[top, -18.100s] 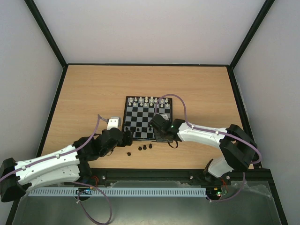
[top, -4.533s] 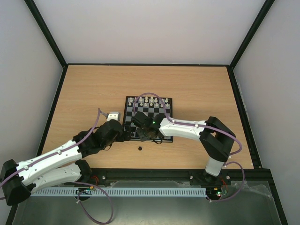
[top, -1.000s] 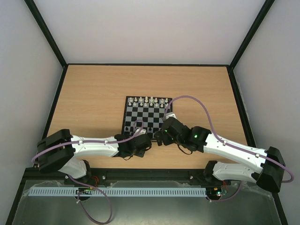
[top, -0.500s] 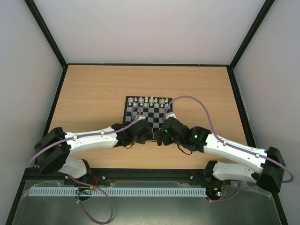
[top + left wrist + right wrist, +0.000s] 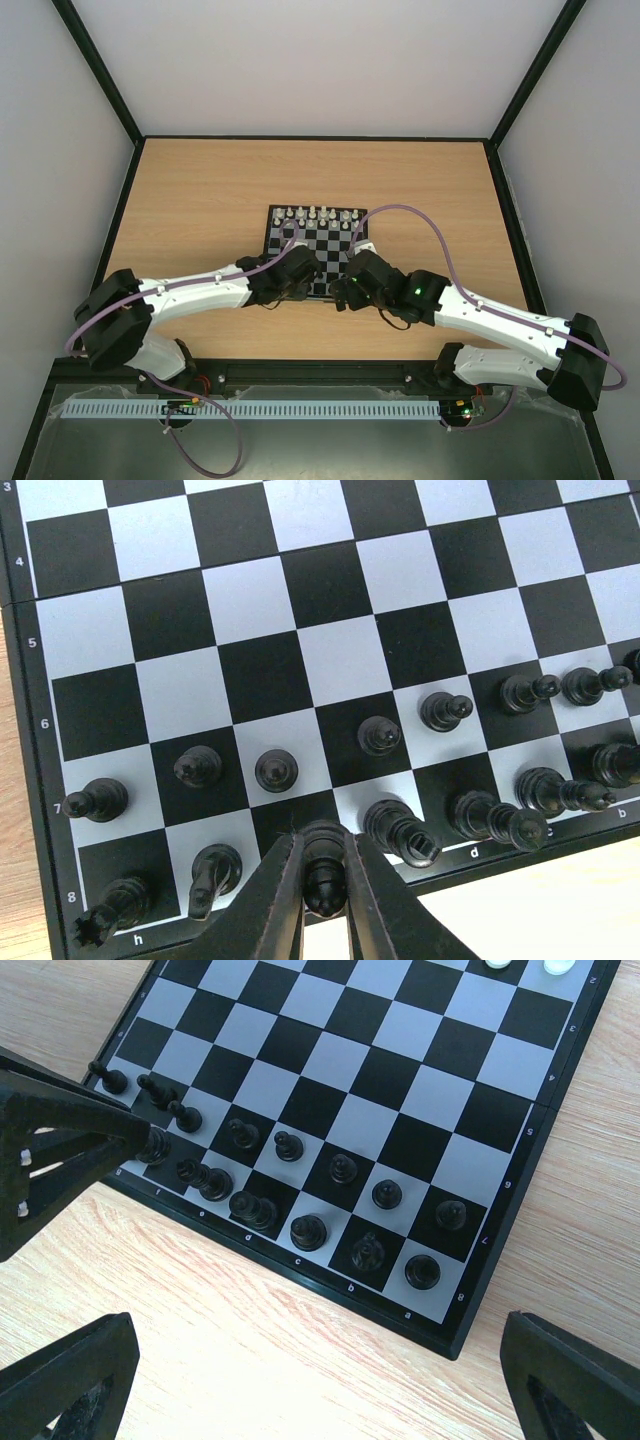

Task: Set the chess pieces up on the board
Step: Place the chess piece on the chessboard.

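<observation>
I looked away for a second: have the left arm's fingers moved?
Yes. The left fingers, shut on a black piece, went from the table in front of the board onto its near edge.

I see open squares across the middle of the board (image 5: 330, 660); black pieces (image 5: 380, 736) crowd its near two rows, hemming in my left tool (image 5: 322, 842).
</observation>
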`<act>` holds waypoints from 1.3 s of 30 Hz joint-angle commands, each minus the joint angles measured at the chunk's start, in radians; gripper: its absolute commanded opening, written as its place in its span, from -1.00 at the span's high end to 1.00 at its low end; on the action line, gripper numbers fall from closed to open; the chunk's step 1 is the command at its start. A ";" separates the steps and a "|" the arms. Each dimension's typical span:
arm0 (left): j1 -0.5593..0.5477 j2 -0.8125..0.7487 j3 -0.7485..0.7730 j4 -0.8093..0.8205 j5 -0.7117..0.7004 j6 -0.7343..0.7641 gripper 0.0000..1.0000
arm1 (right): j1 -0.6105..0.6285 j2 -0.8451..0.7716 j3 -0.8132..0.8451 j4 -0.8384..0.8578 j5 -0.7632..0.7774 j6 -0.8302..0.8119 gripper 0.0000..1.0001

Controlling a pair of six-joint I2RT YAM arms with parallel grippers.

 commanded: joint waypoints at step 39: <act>0.022 -0.153 -0.011 -0.051 -0.042 0.012 -0.19 | -0.004 -0.002 0.010 -0.018 0.062 0.022 -0.97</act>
